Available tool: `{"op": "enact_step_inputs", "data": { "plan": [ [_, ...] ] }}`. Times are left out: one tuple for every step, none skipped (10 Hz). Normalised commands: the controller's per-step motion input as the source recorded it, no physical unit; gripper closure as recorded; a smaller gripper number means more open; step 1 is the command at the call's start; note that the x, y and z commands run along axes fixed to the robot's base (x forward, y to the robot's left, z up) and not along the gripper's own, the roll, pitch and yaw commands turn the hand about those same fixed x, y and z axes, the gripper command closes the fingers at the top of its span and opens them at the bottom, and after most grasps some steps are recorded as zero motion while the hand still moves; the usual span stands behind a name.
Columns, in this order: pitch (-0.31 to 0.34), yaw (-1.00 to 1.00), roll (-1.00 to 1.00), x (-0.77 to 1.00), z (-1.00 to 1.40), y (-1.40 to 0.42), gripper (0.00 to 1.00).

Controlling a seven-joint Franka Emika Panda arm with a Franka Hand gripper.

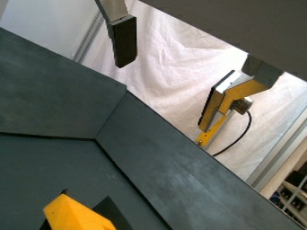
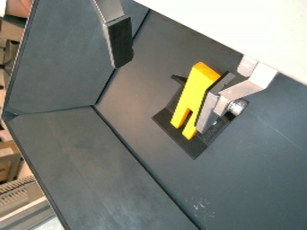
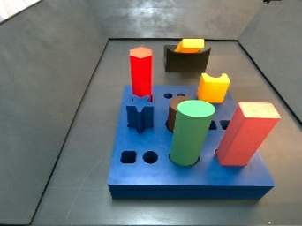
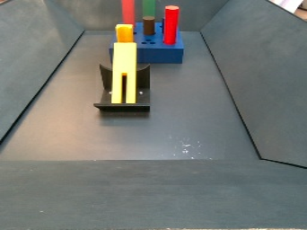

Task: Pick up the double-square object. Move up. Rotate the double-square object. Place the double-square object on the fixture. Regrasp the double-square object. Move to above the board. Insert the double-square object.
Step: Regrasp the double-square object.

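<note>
The thick blue square slab of the board (image 3: pixel 189 177) is seen at one end of the dark grey floor, its top pierced with shaped holes and set with upright pegs: a tall red hexagonal peg (image 3: pixel 140 71), a green cylinder (image 3: pixel 192 132), a red square block (image 3: pixel 246 134) and a short yellow scalloped peg (image 3: pixel 214 86). In a side view the board (image 4: pixel 150 49) lies well beyond the fixture.

The small dark L-shaped fixture (image 4: pixel 122 90) stands on its base plate near the middle of the floor, apart from the board. On it the long yellow-orange stepped prism, the double-square object (image 4: pixel 124 72), is propped at a slant, its long axis tilted and leaning against the fixture's back. The same piece is seen in a wrist view (image 2: pixel 189 97), resting in the fixture (image 2: pixel 180 121), and its top corner is caught in a wrist view (image 1: pixel 74 214).

The gripper (image 2: pixel 174 49) is not seen in either side view, so it is judged to hang above the floor, clear of the piece. Its flat silver fingers with dark pads (image 2: pixel 118 40) are spread apart with nothing between them. One finger (image 1: pixel 122 40) is set well to one side of the prism, and the other (image 2: pixel 234 94) is seen just beside it.

The placing on the fixture is judged done and the regrasp due. The prism lies below and between the parted fingers, so the coming move turns on a slanted approach, with the jaws brought to either side of it.
</note>
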Motion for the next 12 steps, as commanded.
{"op": "enact_step_inputs", "data": {
  "plan": [
    [0.034, 0.09, 0.17, 0.26, -0.03, -0.05, 0.0],
    [0.037, 0.09, 0.16, 0.25, -0.03, -0.05, 0.0],
    [0.046, 0.09, 0.16, 0.25, -0.03, -0.05, 0.0],
    [0.05, 0.09, 0.15, 0.25, -0.03, -0.05, 0.0],
    [0.055, 0.1, 0.15, 0.24, -0.03, -0.05, 0.0],
    [0.061, 0.1, 0.14, 0.23, -0.03, -0.05, 0.0],
    [0.067, 0.1, 0.14, 0.22, -0.02, -0.05, 0.0],
    [0.069, 0.1, 0.14, 0.22, -0.02, -0.05, 0.0],
    [0.07, 0.1, 0.14, 0.22, -0.03, -0.05, 0.0],
    [0.071, 0.1, 0.14, 0.22, -0.02, -0.05, 0.0],
    [0.071, 0.1, 0.14, 0.22, -0.02, -0.05, 0.0],
    [0.072, 0.1, 0.14, 0.22, -0.02, -0.05, 0.0]
  ]
}}
